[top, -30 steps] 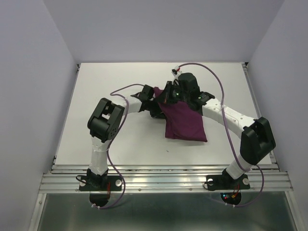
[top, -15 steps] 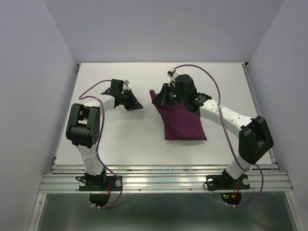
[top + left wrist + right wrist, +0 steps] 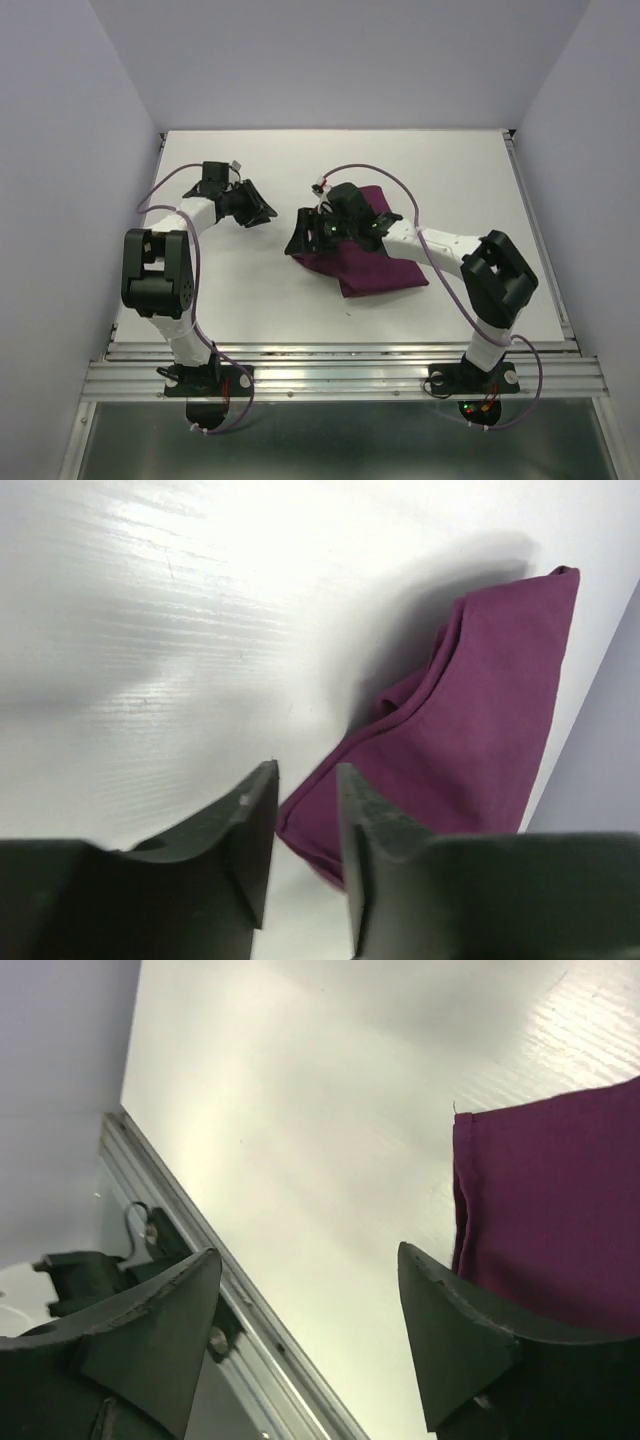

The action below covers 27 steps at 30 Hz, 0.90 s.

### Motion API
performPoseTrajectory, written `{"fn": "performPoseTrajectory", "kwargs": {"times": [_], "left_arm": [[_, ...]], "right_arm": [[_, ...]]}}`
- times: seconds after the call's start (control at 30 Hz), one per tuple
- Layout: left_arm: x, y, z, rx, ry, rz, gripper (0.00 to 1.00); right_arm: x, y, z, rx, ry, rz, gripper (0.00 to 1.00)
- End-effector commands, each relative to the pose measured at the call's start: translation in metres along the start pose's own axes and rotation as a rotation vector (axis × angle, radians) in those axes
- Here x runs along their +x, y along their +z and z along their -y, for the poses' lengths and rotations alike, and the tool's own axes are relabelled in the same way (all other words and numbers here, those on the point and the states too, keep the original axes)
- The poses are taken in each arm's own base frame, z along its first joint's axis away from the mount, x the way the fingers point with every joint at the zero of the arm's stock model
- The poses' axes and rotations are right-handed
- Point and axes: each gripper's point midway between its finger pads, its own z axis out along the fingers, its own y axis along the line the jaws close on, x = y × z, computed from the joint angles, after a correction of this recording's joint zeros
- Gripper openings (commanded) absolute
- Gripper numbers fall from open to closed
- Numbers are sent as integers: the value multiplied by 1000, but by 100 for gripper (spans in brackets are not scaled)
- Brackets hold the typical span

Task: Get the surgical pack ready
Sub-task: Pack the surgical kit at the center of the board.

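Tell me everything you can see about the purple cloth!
The purple cloth is dark, soft-looking fabric with a hemmed edge. It lies folded and a bit rumpled on the white table, a little right of the middle. The right gripper hangs open over its left end and grips nothing. I cannot tell if it brushes the fabric. The right arm crosses above the cloth's middle. The left gripper is off to the left and does not touch it.

Matt cloth point(image 3: 385, 270), glossy table point(image 3: 250, 290)
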Motion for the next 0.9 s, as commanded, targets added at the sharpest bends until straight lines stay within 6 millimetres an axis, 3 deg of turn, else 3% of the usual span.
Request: {"fn": "performPoseTrajectory", "kwargs": {"times": [0.0, 0.1, 0.2, 0.37, 0.4, 0.47, 0.53, 0.67, 0.87], "left_arm": [[6, -22, 14, 46, 60, 10, 47], [20, -26, 13, 58, 71, -10, 51], [48, -25, 10, 57, 91, -56, 52], [102, -22, 8, 68, 105, -145, 53], [107, -23, 11, 78, 109, -150, 53], [124, -23, 22, 110, 121, -172, 61], [137, -21, 35, 151, 139, -189, 61], [151, -13, 49, 209, 106, -219, 65], [163, -2, 52, 239, 74, -253, 66]], "right_arm": [[-31, -21, -9, 57, -89, 108, 79], [-49, -39, -13, 108, -156, 175, 81], [-75, -71, 3, 178, -147, 261, 81], [-92, -128, 49, 301, -66, 351, 56], [-81, -131, 62, 329, -47, 331, 43], [-68, -140, 70, 362, -36, 307, 31], [-48, -139, 83, 389, -21, 253, 21], [-16, -135, 91, 379, 30, 165, 17], [-14, -139, 92, 386, 38, 178, 17]]}}
